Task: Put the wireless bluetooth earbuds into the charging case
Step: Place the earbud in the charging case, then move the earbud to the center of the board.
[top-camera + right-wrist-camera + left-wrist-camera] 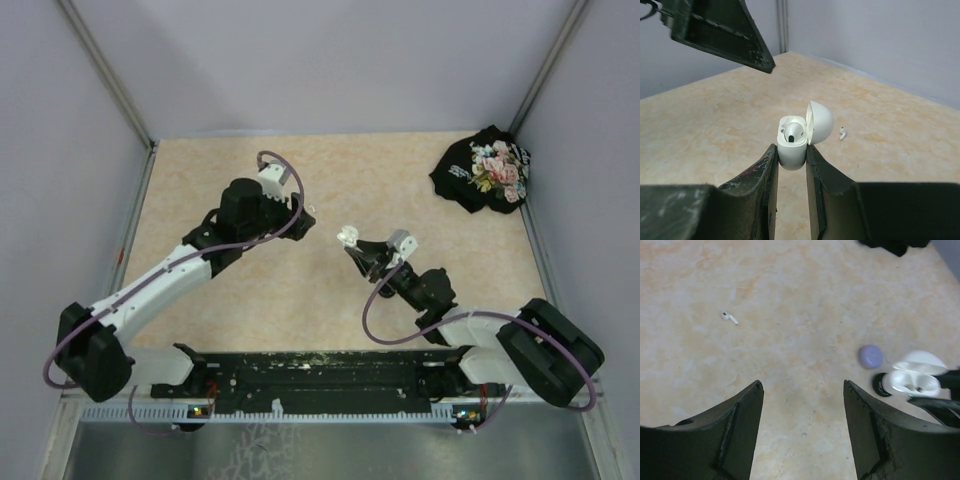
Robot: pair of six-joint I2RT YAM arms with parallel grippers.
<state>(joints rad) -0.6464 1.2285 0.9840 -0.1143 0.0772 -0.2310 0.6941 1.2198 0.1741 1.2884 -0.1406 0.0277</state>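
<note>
My right gripper (791,152) is shut on the base of a white charging case (791,147) and holds it upright above the table with its lid (820,121) open. One white earbud (792,133) sits inside the case. A second white earbud (842,132) lies loose on the table beyond the case; it also shows in the left wrist view (730,317). My left gripper (802,385) is open and empty above the table, with the loose earbud ahead to its left. The held case (914,377) is at its right. In the top view the case (348,236) is mid-table.
A lavender disc (870,356) and a black disc (881,385) lie on the table by the held case. A black cloth with a flower print (485,170) lies at the far right corner. Grey walls stand round the beige table (220,170).
</note>
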